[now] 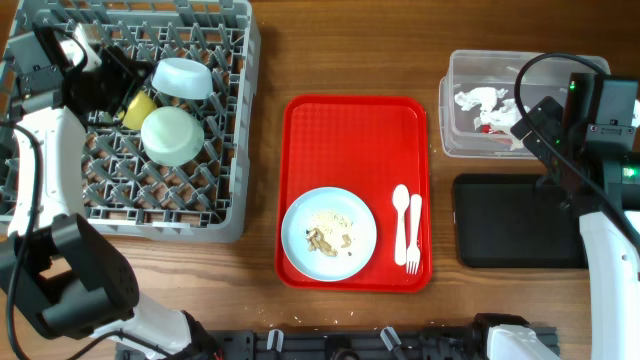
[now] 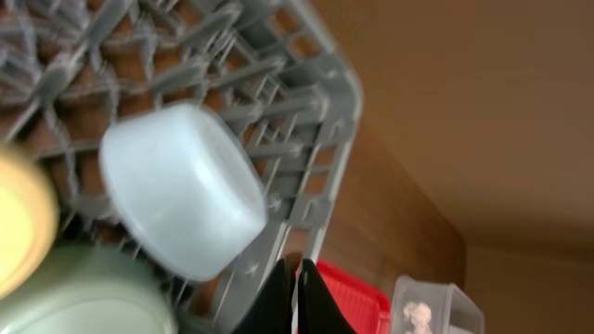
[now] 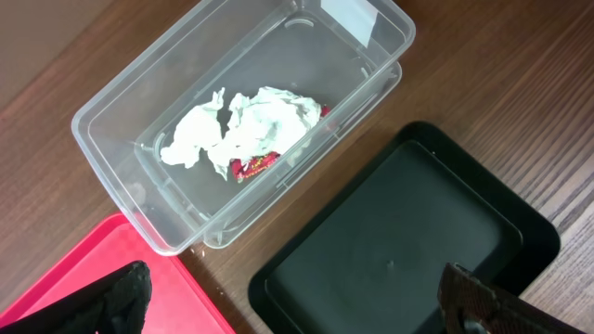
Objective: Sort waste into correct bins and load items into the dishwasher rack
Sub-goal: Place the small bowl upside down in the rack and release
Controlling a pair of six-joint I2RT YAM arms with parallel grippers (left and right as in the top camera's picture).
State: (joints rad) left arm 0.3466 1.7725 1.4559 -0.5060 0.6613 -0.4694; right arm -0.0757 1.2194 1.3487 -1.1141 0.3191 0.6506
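Observation:
The grey dishwasher rack point(image 1: 238, 130) holds an upturned pale blue bowl point(image 1: 182, 77), a pale green bowl point(image 1: 172, 134) and a yellow cup point(image 1: 138, 108). My left gripper point(image 1: 125, 80) hovers over the rack beside them, shut and empty point(image 2: 295, 299). The pale blue plate point(image 1: 328, 232) with beige food scraps point(image 1: 325, 238) lies on the red tray, next to the white spoon point(image 1: 400, 205) and fork point(image 1: 413, 232). The clear tub point(image 3: 111, 158) holds napkins point(image 3: 246, 130) and a red wrapper point(image 3: 251, 165). My right gripper point(image 3: 297, 306) is open and empty over the black tray point(image 3: 399, 232).
The red serving tray point(image 1: 355, 130) lies in the middle of the wooden table. The clear tub point(image 1: 452, 100) stands at the back right, the black tray point(image 1: 515, 225) just in front of it. My right arm point(image 1: 600, 200) reaches over both.

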